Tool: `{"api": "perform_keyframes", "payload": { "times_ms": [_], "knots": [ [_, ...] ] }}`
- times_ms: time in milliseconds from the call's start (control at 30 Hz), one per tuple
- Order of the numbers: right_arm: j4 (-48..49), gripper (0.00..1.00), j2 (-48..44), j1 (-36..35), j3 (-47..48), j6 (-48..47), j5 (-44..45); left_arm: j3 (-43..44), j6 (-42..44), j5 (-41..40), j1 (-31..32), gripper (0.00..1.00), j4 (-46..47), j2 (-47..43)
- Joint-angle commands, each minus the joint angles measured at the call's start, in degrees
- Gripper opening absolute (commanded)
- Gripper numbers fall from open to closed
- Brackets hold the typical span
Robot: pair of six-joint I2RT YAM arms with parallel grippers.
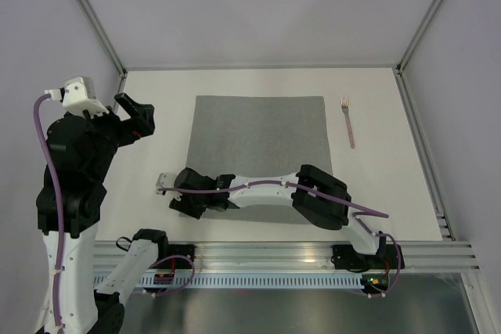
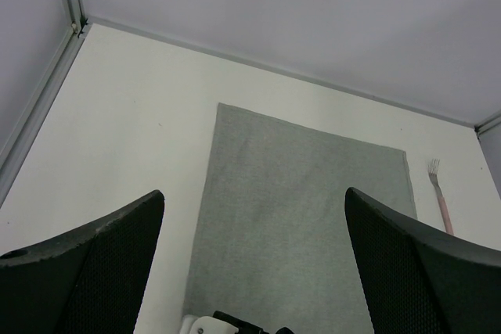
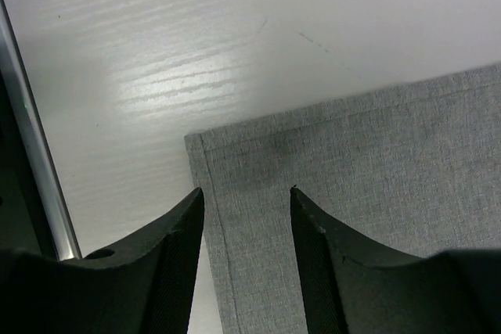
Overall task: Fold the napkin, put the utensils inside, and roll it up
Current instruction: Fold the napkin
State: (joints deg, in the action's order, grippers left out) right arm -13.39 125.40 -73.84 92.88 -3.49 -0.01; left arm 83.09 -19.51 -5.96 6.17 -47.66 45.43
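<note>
The grey napkin (image 1: 258,142) lies flat and square in the middle of the white table. One utensil shows, a fork (image 1: 347,123) with a pale-pink handle, lying to the right of the napkin and apart from it. My right arm reaches across the napkin's near edge, and my right gripper (image 1: 185,206) stands over the near-left corner. Close up, my right gripper (image 3: 246,188) has its jaws partly apart astride the hem of the napkin (image 3: 352,162), one finger over bare table. My left gripper (image 1: 139,119) hangs open and empty above the table left of the napkin (image 2: 297,217).
A metal frame rail (image 1: 313,256) runs along the near edge, and grey walls enclose the other sides. From the left wrist the fork (image 2: 440,197) sits by the napkin's far-right corner. Bare white table (image 1: 156,91) surrounds the napkin.
</note>
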Motion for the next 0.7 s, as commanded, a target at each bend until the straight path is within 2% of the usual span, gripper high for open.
{"api": "perform_keyframes", "payload": {
  "times_ms": [0, 267, 667],
  "knots": [
    [1.08, 0.55, 1.51, -1.13, 4.32, -0.47, 3.08, 0.41, -2.38, -0.28, -0.2, 1.0, -1.12, 0.71],
    [-0.41, 0.55, 4.76, -1.65, 8.1, 1.2, 2.74, -0.21, -2.38, 0.07, -0.2, 1.0, -1.12, 0.54],
    [-0.94, 0.56, 7.57, -2.01, 8.72, 2.26, 2.82, -2.4, -2.47, 0.68, -0.2, 1.0, -1.12, 0.1]
  ]
}}
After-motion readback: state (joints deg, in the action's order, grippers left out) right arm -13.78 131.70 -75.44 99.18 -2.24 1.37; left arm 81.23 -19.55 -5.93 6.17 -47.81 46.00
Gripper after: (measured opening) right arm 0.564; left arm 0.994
